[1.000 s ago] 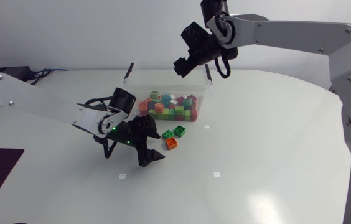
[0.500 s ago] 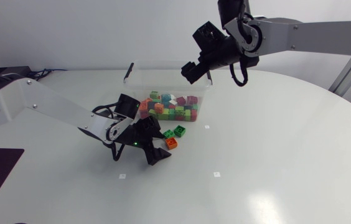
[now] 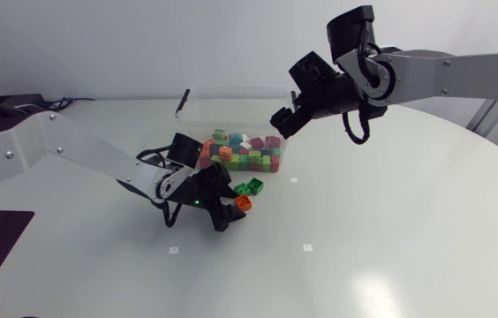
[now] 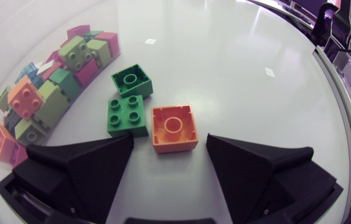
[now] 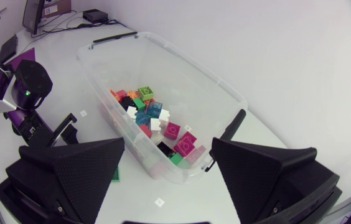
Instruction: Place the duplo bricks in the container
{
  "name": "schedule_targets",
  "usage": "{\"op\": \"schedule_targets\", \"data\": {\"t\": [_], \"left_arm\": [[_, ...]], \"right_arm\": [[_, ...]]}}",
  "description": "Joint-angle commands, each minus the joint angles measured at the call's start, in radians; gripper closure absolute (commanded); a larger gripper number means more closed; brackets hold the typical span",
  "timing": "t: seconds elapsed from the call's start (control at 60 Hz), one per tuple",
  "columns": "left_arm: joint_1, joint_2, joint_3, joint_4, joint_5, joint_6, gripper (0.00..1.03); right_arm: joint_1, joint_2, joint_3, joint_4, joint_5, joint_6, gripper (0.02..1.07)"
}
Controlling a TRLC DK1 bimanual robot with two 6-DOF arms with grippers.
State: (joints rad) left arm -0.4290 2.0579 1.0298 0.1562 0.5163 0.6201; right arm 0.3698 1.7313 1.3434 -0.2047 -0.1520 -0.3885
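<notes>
Three loose bricks are counted on the bench point(image 4: 238, 68) — two green and one orange. They are laid close together, just beside the box point(image 5: 194, 68). The orange brick point(image 4: 174, 127) is square, and laid upside down, with its hollow underside up. The green brick point(image 4: 126, 116) next to it is topped with four small studs, and its side is set right by the orange one's side. The other green brick point(image 4: 132, 82) is laid upside down too. It is found just past the four-stud one, nearer the box wall.

One box is seen. It is made of clear plastic, and black clips are fixed at its ends. A pile of bricks point(image 5: 157, 127) is held in one part of it — pink, green, orange, blue, white and black ones, too many to be counted well.

Two grippers are seen. The left gripper point(image 4: 170, 140) is held low over the bench, and its jaws are spread wide. The orange brick is placed partly between the jaws, but it is touched by neither. The right gripper point(image 5: 168, 146) is held up in the air by the box, and its jaws are spread wide too.
</notes>
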Motion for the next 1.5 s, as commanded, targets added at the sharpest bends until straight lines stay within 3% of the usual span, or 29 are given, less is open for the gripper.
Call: {"op": "schedule_targets", "data": {"t": [0.0, 0.033, 0.05, 0.233, 0.8, 1.183, 1.483], "left_arm": [[-0.010, 0.038, 0.009, -0.003, -0.010, -0.016, 0.56], [-0.010, 0.039, 0.007, -0.001, -0.009, -0.013, 0.63], [-0.011, 0.038, 0.000, 0.016, -0.007, -0.014, 0.72], [-0.019, 0.031, -0.025, 0.037, -0.006, -0.006, 0.76], [0.036, -0.228, -0.251, 0.029, 0.028, 0.063, 0.77], [0.125, -0.375, -0.330, 0.011, 0.068, 0.072, 0.77], [0.225, -0.486, -0.347, -0.032, 0.120, 0.073, 0.77]], "right_arm": [[-0.006, -0.027, -0.043, 0.011, 0.006, 0.013, 0.06], [-0.006, -0.030, -0.050, 0.016, 0.006, 0.011, 0.06], [-0.006, -0.035, -0.062, 0.022, 0.005, 0.010, 0.06], [-0.008, -0.052, -0.127, 0.028, -0.017, -0.003, 0.06], [0.123, -0.015, -0.204, -0.012, 0.006, 0.065, 0.07], [0.225, -0.102, -0.336, 0.053, 0.066, 0.030, 0.07], [0.146, 0.040, -0.415, 0.225, -0.027, 0.031, 0.07]]}}
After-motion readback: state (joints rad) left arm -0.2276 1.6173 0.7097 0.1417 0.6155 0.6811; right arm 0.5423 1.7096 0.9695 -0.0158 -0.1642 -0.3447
